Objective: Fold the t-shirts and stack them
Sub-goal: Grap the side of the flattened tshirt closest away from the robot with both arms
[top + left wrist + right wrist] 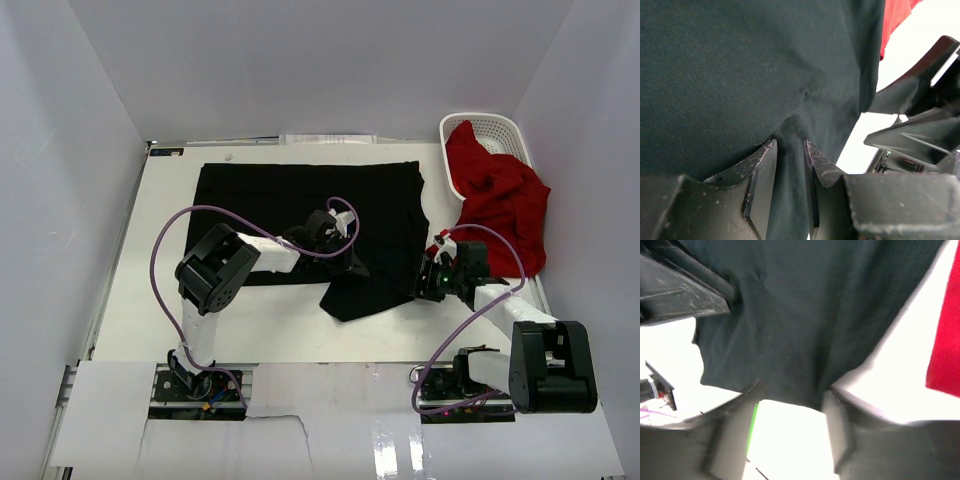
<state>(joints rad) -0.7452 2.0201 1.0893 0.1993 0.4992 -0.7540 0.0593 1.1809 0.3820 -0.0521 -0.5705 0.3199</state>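
Cloth of the black t-shirt (300, 200) lies spread across the middle of the table (160, 300), its near right corner bunched into a fold. The left gripper (790, 150) has its jaws part open around that fold. The right gripper (790, 395) sits at the shirt's near right edge, jaws apart, the hem between them but ungripped. The red t-shirt (500, 200) drapes out of the basket (500, 125) at the far right

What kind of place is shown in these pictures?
Probably a robot test cell, not a home: plain white walls enclose a white table, and a left arm and right arm are bolted at its near edge.
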